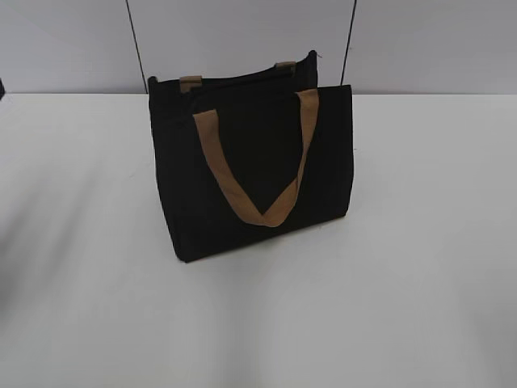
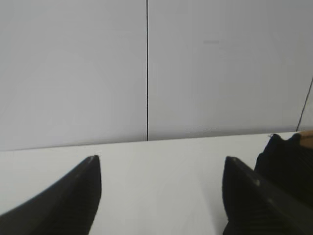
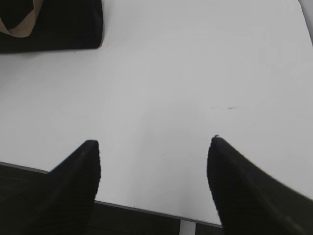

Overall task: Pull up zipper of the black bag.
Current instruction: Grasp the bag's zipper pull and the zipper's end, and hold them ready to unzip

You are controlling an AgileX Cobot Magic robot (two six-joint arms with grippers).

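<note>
The black bag (image 1: 250, 170) stands upright on the white table, with a tan strap handle (image 1: 258, 190) hanging down its near face and a second one at the back top edge. Its top edge (image 1: 234, 82) is dark; I cannot make out the zipper or its silver pull tab. No gripper shows in the exterior view. My left gripper (image 2: 161, 169) is open and empty over bare table, with a corner of the bag (image 2: 288, 161) at its right. My right gripper (image 3: 152, 147) is open and empty near the table's front edge, the bag (image 3: 58, 24) far off at the upper left.
A white table (image 1: 404, 283) carries the bag. A pale wall with dark vertical seams (image 1: 136, 40) rises behind it. The table's front edge (image 3: 146, 210) shows in the right wrist view, with dark floor below.
</note>
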